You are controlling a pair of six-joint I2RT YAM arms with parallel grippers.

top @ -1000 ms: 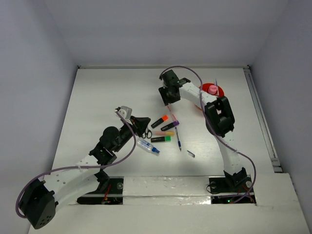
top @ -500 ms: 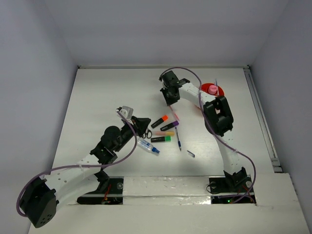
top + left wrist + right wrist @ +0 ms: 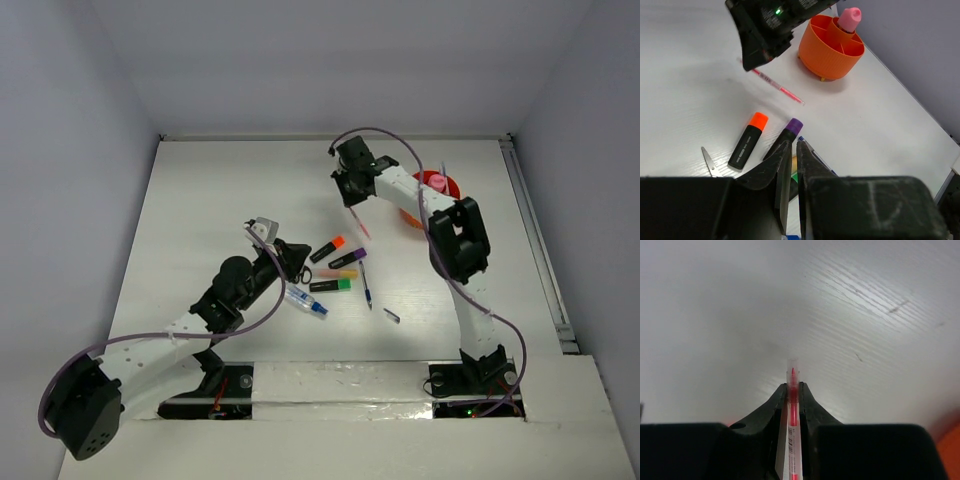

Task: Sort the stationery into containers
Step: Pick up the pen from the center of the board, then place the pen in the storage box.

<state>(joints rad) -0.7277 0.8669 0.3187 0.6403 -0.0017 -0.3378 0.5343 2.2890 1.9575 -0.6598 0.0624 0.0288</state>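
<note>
One red pen (image 3: 792,410) pinched in my right claw (image 3: 792,387), short of the orange cup (image 3: 826,60), whose centre compartment holds a pink item. Left claw (image 3: 793,146) closed, empty. Unsorted on the surface (image 3: 220,200): orange highlighter (image 3: 747,141), purple highlighter (image 3: 786,137), green highlighter (image 3: 331,285), blue pen (image 3: 366,285), scissors (image 3: 708,160), tube (image 3: 304,300). Judgement: sorting barely begun. Print on pen barrel too small to read; no other legible writing anywhere.

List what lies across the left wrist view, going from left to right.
From the left: scissors blade → orange-capped highlighter → purple-capped highlighter → orange cup. The red pen stretches over both highlighters' span, so it is left out.
</note>
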